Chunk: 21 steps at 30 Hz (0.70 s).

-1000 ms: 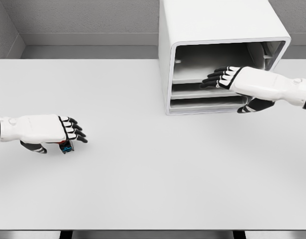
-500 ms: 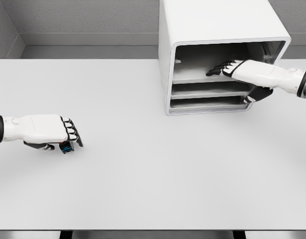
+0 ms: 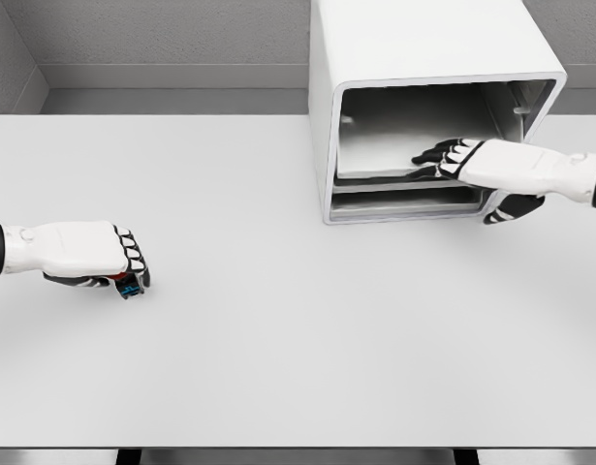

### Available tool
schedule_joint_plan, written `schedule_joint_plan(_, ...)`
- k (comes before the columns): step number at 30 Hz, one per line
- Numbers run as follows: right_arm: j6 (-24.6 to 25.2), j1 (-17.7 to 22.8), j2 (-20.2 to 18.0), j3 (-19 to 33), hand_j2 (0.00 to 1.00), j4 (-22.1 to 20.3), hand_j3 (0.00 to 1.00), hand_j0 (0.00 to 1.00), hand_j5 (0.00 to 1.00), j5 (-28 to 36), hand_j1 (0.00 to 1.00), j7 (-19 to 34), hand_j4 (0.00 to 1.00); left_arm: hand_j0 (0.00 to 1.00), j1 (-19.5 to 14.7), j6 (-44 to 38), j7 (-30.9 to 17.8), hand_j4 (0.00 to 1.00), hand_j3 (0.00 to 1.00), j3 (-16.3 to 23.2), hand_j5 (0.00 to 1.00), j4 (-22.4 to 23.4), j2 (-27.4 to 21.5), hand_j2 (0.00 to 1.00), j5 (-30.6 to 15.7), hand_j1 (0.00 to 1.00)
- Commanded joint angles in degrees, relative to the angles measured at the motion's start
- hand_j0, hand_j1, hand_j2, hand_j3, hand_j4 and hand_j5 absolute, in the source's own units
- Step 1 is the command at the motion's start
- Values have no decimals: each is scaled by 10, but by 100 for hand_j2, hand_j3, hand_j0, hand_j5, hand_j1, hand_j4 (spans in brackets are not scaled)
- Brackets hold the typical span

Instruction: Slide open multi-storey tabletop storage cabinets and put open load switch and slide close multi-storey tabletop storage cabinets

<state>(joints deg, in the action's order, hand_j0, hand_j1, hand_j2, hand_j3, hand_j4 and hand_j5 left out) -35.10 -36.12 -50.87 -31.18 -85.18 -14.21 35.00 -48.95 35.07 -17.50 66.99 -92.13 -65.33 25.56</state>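
The white multi-storey cabinet (image 3: 423,58) stands at the table's back right, its front open and its trays visible inside. My right hand (image 3: 451,157) reaches into that opening, open, with the fingers lying flat on the upper tray (image 3: 375,165); the thumb hangs outside below. That tray's front edge is slid outward, above the lower tray (image 3: 404,201). At the far left my left hand (image 3: 123,263) rests on the table, fingers curled down over the small blue and red load switch (image 3: 131,288), which is mostly hidden beneath them.
The white table (image 3: 298,349) stretches between the two hands. A grey wall runs along the back and a grey partition stands at the far left corner.
My left fingers have curled shut over the switch. The right hand went into the cabinet, then came lower and outward, and the upper tray's front edge has slid outward with it.
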Motion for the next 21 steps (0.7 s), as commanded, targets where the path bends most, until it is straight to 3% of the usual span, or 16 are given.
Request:
schedule_joint_plan(1, 1, 1, -13, 2, 100, -24, 100, 100, 100, 4, 100, 0, 100, 48, 0, -1, 0, 48, 48, 0, 48, -1, -1, 48, -3, 48)
schedule_joint_plan(4, 1, 8, -33, 3, 100, -42, 100, 100, 100, 17, 100, 0, 100, 35, 0, -1, -30, 35, 35, -1, 35, -2, 1, 35, -3, 35)
schedule_joint_plan(8, 1, 22, -37, 7, 100, -57, 100, 100, 100, 17, 100, 0, 100, 30, -1, -1, -31, 30, 30, -2, 30, -5, 1, 30, -3, 30)
schedule_joint_plan(13, 1, 48, -61, 31, 100, -83, 100, 100, 100, 17, 100, 0, 100, 30, -11, -1, -31, 30, 30, -7, 30, -12, 1, 30, -5, 30)
schedule_joint_plan(17, 1, 88, -78, 69, 100, -112, 100, 100, 100, 17, 100, 0, 100, 30, -19, -1, -31, 30, 30, -18, 30, -53, -2, 30, -10, 30)
schedule_joint_plan(21, 1, 92, -78, 76, 100, -118, 100, 100, 100, 17, 100, 0, 100, 30, -43, -1, -30, 30, 30, -18, 30, -81, 0, 30, -24, 30)
